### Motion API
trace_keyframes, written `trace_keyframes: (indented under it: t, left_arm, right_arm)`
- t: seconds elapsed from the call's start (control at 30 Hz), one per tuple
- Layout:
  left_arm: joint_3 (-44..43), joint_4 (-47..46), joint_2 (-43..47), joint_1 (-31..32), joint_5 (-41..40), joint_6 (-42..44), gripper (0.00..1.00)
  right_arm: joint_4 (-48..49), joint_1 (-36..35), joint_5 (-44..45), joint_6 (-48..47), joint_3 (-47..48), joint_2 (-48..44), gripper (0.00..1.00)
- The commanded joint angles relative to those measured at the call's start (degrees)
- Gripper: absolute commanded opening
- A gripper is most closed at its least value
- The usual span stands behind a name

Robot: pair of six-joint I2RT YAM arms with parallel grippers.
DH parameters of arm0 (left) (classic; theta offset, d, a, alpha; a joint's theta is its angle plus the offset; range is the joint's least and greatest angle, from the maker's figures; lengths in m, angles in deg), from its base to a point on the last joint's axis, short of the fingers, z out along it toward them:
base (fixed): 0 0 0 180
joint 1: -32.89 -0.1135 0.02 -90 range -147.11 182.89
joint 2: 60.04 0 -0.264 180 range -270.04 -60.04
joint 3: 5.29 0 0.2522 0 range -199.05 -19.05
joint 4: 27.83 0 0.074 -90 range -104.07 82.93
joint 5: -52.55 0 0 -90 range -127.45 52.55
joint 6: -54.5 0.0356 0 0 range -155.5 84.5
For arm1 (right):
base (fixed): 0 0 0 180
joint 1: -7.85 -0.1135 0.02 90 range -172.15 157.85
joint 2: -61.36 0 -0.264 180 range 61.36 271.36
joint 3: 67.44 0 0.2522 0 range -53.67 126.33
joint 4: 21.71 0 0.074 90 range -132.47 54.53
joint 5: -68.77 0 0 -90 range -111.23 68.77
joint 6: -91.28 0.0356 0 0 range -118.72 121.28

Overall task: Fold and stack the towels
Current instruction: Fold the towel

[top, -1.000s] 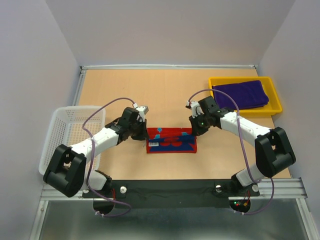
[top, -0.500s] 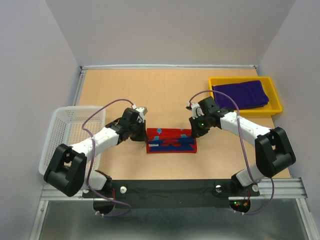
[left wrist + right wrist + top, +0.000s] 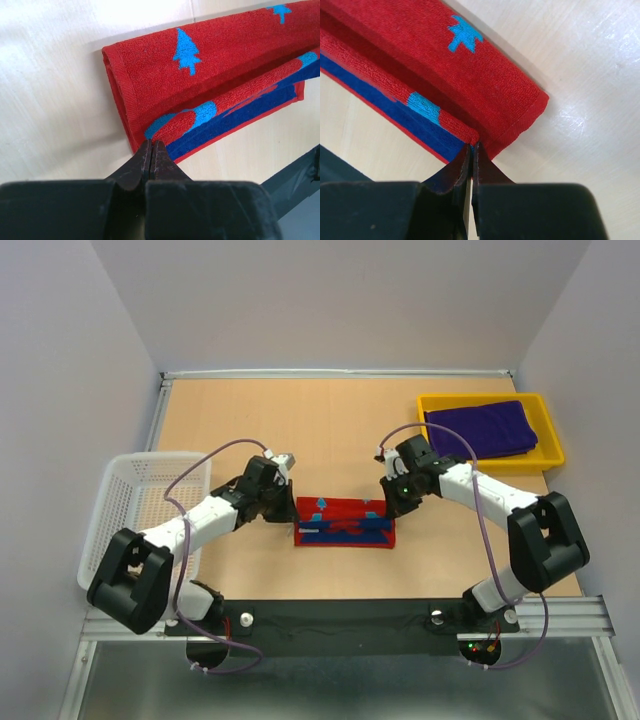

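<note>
Since the earlier top view, the right gripper has shifted very slightly toward the lower edge of the frame. It carries the red towel's [image 3: 345, 523] lifted edge with it, so the cloth now looks narrower and more of it is doubled over.

The red towel lies on the table [image 3: 300, 420] just below the middle of the top view, stretched between the two arms. The left gripper [image 3: 293, 512] is at its left end and the right gripper [image 3: 390, 510] at its right end. In each wrist view the fingers are pressed fully together, with a corner of the upper layer, at the blue band by the hem, nipped at the very tips.

A folded purple towel [image 3: 480, 428] sits in the yellow tray [image 3: 490, 467] at the upper right. The white basket [image 3: 140, 505] stands at the left.

I judge the towel to be light, limp terry cloth. It sags between the two pinches, rolls softly at the fold instead of creasing, and should grip the table rather than slide. The hemmed corners look like the best places to hold it, because the stitched edge is firmer and both ends then travel evenly.

No brand, label or writing can be read. The only marks are light-blue and red tree-like shapes, the blue band and a small white tag.
</note>
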Motion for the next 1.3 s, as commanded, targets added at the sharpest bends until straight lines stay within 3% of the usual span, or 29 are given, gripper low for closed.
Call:
trace_keyframes:
  t: [0.0,0.1,0.17,0.2,0.27,0.3,0.4,0.5,0.6,0.8,1.0,1.27]
  left_arm:
    - [2.55,-2.23,-1.37,0.30,0.56,-1.03,0.00]
    - [3.08,-2.41,-1.72,0.30,0.30,-1.47,0.00]
    - [3.43,-2.15,-1.46,0.30,-0.50,-2.08,0.06]
    - [3.43,-2.06,-0.76,0.30,-0.59,-2.26,0.12]
    - [3.43,-1.53,0.47,0.39,-0.85,-2.61,0.26]
    - [3.17,-0.66,2.21,0.39,-1.28,-2.87,0.43]
    - [2.47,2.33,7.21,0.74,-2.08,-3.22,0.64]
    - [2.99,3.66,12.85,0.91,-1.21,-4.45,0.72]
    - [3.95,3.57,17.77,1.09,-1.11,-7.35,0.72]
    - [3.52,1.82,20.08,2.23,-0.85,-12.98,0.72]
    - [2.99,-3.80,15.34,6.71,-3.39,-16.58,0.51]
    - [9.83,-13.81,7.42,11.28,-7.79,-23.25,0.29]
  right_arm:
    - [-1.77,-0.13,4.25,0.60,0.23,1.09,0.04]
    - [-1.86,-0.04,3.38,0.42,0.23,1.00,0.09]
    - [-1.77,-0.13,1.54,0.42,0.06,0.30,0.14]
    - [-1.86,-0.13,0.83,0.51,-0.03,-0.40,0.25]
    - [-2.12,-0.04,-1.54,0.77,0.32,-1.37,0.32]
    - [-2.65,-0.21,-2.51,2.34,0.49,-2.94,0.37]
    - [-3.96,-2.13,-4.45,2.62,1.55,-5.76,0.43]
    - [-5.11,-2.59,-7.86,4.90,2.69,-8.66,0.44]
    - [-5.20,-2.59,-11.66,7.00,3.13,-10.25,0.44]
    - [-0.31,-2.59,-5.59,13.77,2.00,-11.57,0.43]
    - [16.47,-2.59,-4.80,26.34,-10.56,-17.89,0.42]
    - [25.64,-2.59,-3.48,31.62,-24.44,-19.75,0.41]
